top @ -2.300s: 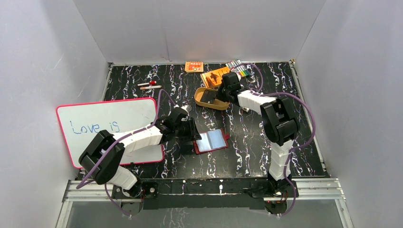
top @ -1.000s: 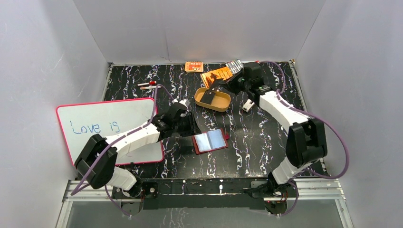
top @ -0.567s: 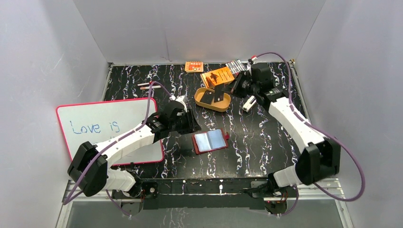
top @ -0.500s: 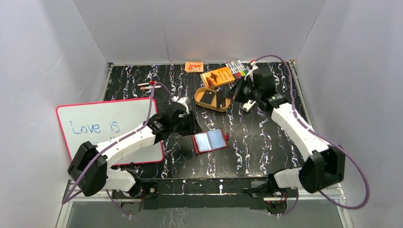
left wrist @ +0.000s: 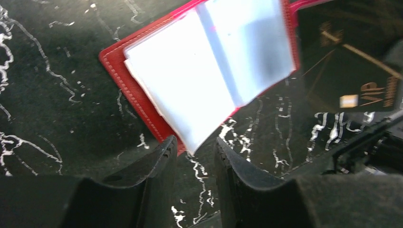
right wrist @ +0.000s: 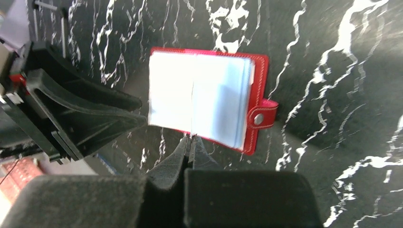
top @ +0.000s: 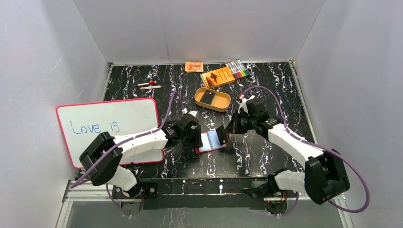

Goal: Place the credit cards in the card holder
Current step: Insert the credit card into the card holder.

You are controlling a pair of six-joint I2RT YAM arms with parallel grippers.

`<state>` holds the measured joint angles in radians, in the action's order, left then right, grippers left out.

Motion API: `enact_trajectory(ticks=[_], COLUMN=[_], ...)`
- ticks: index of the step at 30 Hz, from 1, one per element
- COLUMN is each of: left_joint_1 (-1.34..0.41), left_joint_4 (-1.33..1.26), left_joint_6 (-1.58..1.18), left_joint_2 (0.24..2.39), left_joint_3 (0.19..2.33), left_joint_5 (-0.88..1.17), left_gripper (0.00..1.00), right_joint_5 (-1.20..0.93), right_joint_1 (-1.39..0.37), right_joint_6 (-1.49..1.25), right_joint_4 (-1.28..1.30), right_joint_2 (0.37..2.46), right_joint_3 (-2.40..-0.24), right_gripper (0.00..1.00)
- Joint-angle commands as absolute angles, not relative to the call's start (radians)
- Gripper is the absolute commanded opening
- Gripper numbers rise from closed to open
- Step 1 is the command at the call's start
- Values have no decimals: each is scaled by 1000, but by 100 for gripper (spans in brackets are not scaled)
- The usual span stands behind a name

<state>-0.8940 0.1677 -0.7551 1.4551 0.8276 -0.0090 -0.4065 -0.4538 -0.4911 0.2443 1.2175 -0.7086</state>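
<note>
The card holder (top: 212, 142) lies open on the black table, its clear sleeves up; it also shows in the left wrist view (left wrist: 214, 66) and the right wrist view (right wrist: 204, 99). My right gripper (top: 227, 132) is shut on a dark credit card (left wrist: 351, 71) marked VIP, held on edge just over the wallet's right side. In the right wrist view my right gripper (right wrist: 191, 138) shows the card only as a thin line. My left gripper (top: 195, 135) is open at the wallet's left edge, and a sleeve corner pokes between its tips (left wrist: 195, 142). Another dark card (top: 206, 98) lies in the tray.
The tan oval tray (top: 223, 105) stands behind the wallet. Orange packets (top: 217, 76) and coloured markers (top: 237, 68) lie at the back. A whiteboard (top: 109, 126) covers the left side. Two small pens (top: 148, 85) lie at the back left.
My right gripper lifted a dark card out of the tray and carried it down to the wallet's right side. My left gripper drew back, then moved to the wallet's left edge.
</note>
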Motion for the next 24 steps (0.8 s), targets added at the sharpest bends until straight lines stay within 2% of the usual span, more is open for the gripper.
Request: enact_trajectory(ticks=[1, 7, 24], left_joint_1=[-898, -898, -898], left_joint_4=[206, 235, 270], left_joint_6=[-759, -762, -721], left_joint_2=[1468, 1523, 1695], left_joint_3=[803, 806, 937], left_joint_5=[-79, -129, -222], left_gripper=[32, 30, 26], right_joint_5=[-272, -12, -15], right_joint_1=[-458, -458, -460], right_joint_6=[-521, -549, -569], right_joint_4=[109, 137, 298], right_joint_2=[1195, 1127, 980], right_joint_3=[-696, -639, -564], right_gripper=[0, 0, 0])
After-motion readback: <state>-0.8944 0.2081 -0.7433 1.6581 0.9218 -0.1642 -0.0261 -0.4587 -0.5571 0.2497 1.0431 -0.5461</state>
